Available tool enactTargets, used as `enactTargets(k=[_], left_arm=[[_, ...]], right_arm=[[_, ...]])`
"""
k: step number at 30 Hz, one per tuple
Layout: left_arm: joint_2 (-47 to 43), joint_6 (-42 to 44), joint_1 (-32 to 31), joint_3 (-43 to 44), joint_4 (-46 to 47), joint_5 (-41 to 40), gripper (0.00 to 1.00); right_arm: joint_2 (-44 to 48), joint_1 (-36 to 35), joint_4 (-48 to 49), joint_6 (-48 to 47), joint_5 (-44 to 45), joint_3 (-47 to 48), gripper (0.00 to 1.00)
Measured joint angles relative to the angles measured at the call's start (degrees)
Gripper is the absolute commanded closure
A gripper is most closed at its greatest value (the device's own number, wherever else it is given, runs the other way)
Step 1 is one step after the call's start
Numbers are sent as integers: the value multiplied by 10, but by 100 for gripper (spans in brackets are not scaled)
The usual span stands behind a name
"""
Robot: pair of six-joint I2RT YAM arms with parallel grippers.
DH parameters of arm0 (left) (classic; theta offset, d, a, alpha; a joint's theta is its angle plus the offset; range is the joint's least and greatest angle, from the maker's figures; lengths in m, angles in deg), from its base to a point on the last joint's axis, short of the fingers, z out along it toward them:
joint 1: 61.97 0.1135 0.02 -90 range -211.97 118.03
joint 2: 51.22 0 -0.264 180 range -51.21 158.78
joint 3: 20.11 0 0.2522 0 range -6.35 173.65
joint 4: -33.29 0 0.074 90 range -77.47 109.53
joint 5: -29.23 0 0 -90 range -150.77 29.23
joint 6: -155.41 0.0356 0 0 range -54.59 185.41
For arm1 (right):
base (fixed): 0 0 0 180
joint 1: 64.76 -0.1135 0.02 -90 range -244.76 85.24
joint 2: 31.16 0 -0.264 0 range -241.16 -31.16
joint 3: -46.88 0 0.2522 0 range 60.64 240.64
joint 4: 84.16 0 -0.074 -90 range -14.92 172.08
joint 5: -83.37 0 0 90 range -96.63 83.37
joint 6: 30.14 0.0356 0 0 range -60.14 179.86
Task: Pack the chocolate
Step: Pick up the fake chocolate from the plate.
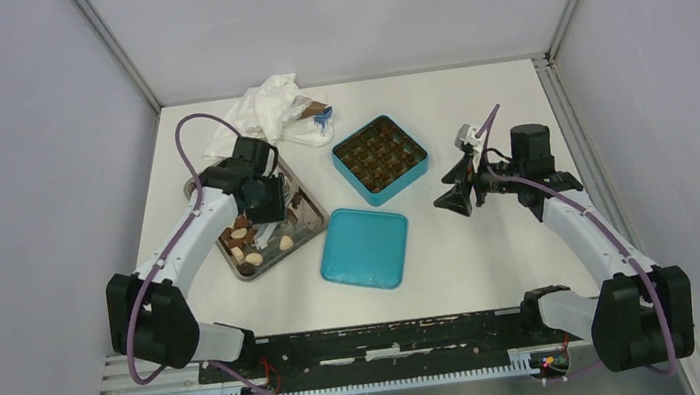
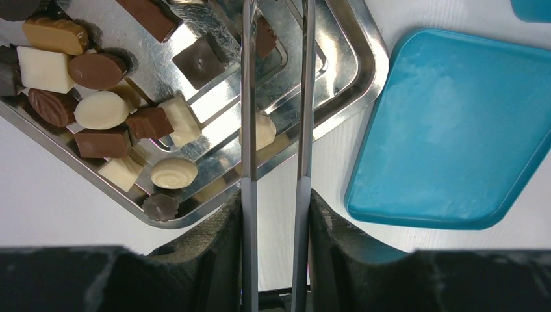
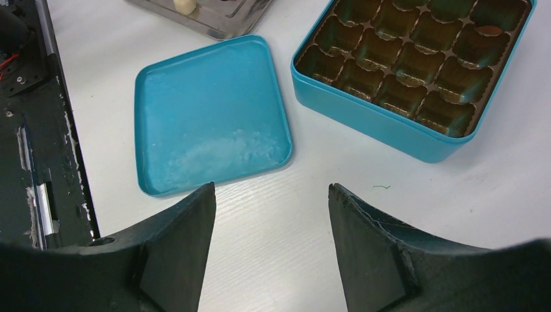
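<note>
My left end effector (image 2: 274,198) grasps metal tongs (image 2: 249,97), blades slightly apart, over the tray (image 2: 351,58); the chocolate (image 2: 101,110) lies loose in that tray; just right, the lid (image 2: 448,123) lies on the desk (image 3: 455,214); then the box (image 3: 390,130); my right end effector (image 3: 269,188) hovers released beside both.

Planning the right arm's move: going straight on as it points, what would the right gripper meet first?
Probably the bare table, in the gap between the teal lid and the teal box. The open right gripper points between them, though depth is unclear.
</note>
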Motion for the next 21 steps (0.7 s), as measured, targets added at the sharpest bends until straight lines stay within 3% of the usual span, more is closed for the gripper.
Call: enactTargets(k=[21], left_arm=[[22,1,-10,0,-10,-2,61]], right_arm=[[-7,0,-2,0,-4,0,30]])
